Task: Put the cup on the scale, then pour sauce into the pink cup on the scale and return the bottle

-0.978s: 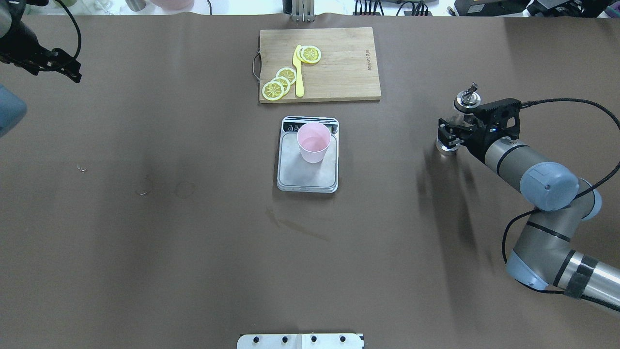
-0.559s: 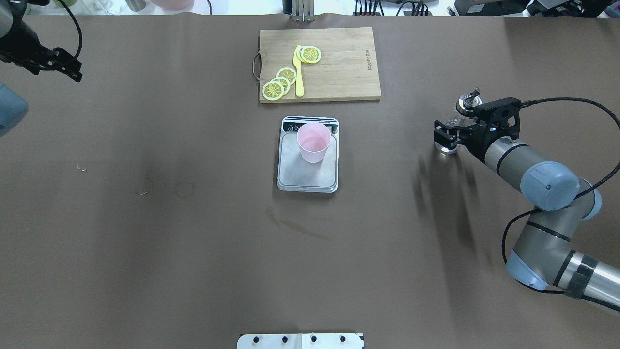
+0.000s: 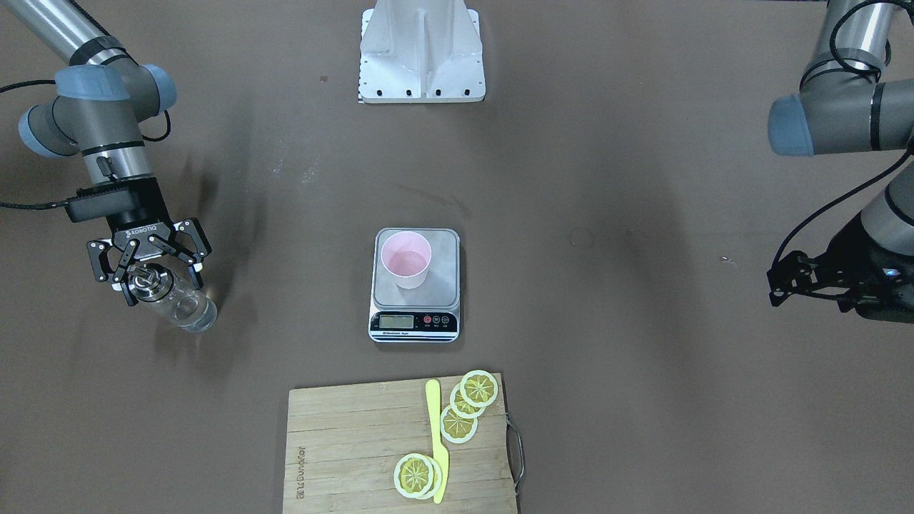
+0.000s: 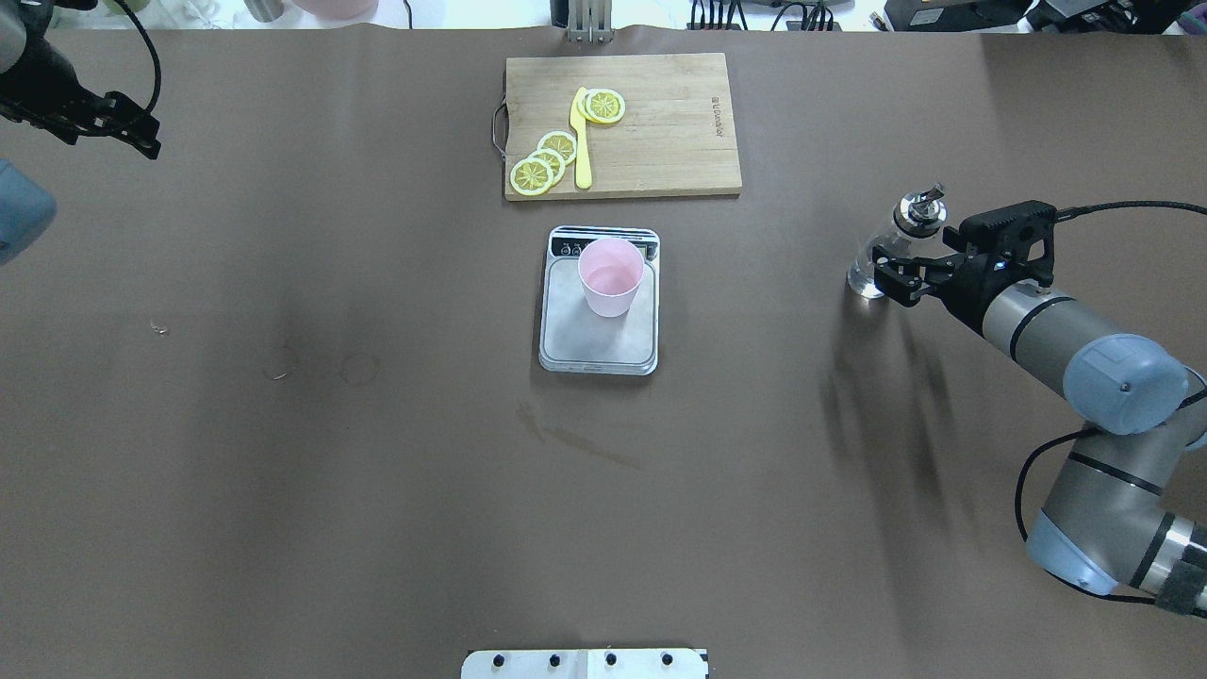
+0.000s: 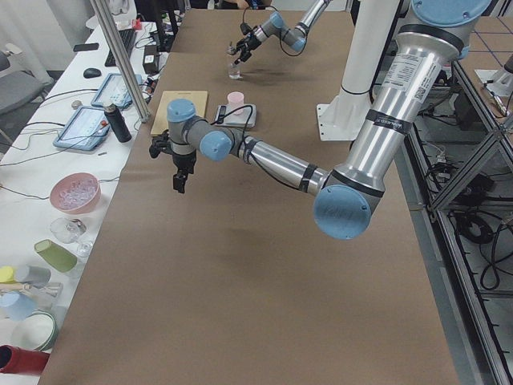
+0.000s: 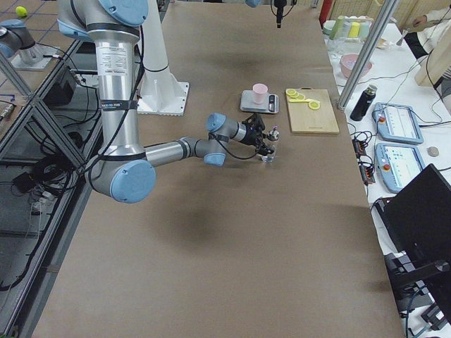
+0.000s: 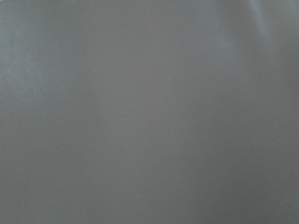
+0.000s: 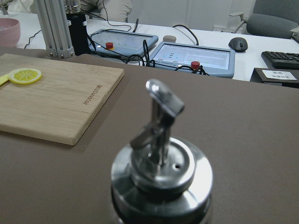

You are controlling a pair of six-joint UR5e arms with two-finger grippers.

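My right pincer [image 3: 148, 270] hangs at the front view's left with its fingers spread either side of the bottle [image 3: 173, 300], not clamped. My wrist camera shows only its metal spout [image 8: 161, 135]. My left pincer [image 4: 127, 127], upper left overhead, is open. Mid-frame, the cup [image 4: 611, 275] stands on the scale [image 4: 599, 335].

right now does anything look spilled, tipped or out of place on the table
Nothing stands out. The small pale pink plastic cup stands upright on the flat steel kitchen scale, the clear glass bottle with metal spout stands upright by the open right gripper, and no puddle shows on the brown table.
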